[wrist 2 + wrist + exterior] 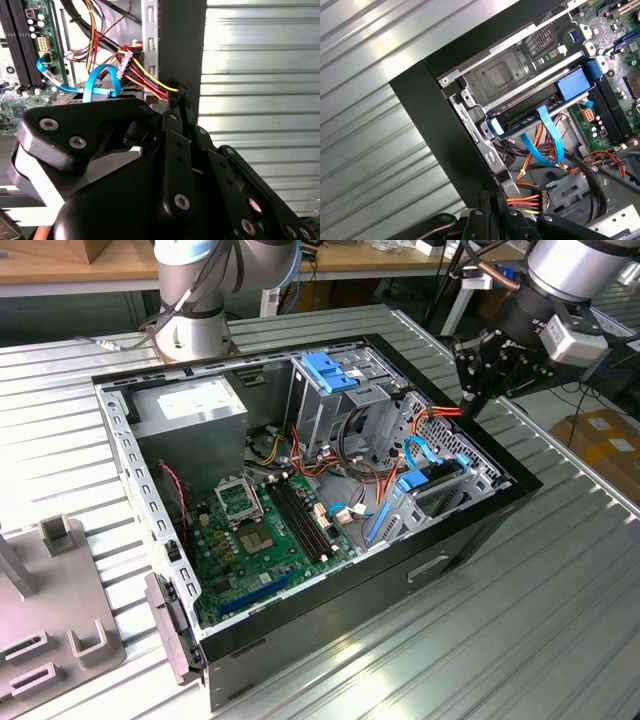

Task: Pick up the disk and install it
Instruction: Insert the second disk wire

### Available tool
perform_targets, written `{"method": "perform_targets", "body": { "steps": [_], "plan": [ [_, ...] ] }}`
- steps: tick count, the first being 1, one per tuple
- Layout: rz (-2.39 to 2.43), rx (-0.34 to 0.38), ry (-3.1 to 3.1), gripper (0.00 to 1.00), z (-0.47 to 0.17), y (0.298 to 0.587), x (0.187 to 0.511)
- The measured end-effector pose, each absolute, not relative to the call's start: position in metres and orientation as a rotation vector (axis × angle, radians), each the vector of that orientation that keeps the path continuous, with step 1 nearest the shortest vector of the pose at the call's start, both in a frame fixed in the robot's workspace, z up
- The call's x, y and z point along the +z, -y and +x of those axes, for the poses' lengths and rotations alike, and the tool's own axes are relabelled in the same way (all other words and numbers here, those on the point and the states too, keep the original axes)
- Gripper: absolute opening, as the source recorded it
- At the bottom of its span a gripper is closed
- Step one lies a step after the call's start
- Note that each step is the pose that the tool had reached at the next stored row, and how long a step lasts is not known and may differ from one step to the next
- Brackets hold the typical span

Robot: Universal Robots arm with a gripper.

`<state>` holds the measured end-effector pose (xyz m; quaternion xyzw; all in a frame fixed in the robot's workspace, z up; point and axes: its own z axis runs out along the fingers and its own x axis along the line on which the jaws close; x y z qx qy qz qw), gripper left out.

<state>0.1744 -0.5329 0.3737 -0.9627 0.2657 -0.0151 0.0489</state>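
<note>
Spreading across the scene is the ribbed metal bench [560, 570], and on it lies the open computer case [470, 530] with its side panel off. Inside the case, toward the exterior view's left, the green motherboard [265, 540] covers the floor, and the grey power-supply box [190, 415] sits in the corner above it. A metal drive cage [335, 400] with a blue plastic handle [330, 370] stands beside that box, further toward the exterior view's right.

The arm [570, 270] reaches in from the exterior view's upper right, and its black hand [478, 375] hangs over the case's far rim, just above the orange and red cables [440, 412]. In both wrist views the black finger linkages [180, 165] are folded close together, with nothing seen between them; the hand is nearly shut.

The disk [535, 117] sits inside the case in the bay against the front wall, its blue bracket [576, 82] edging it, seen in the first wrist view. A light-blue flat cable [547, 137] loops from it, touching its edge, with yellow and red power wires [525, 202] bundled nearby beneath the hand.
</note>
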Motion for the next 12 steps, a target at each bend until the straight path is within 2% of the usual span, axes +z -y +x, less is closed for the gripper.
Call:
{"method": "perform_targets", "body": {
  "steps": [12],
  "plan": [
    [-2.923,-0.058,-0.842,0.17,0.136,0.533,0.373]
  ]
}}
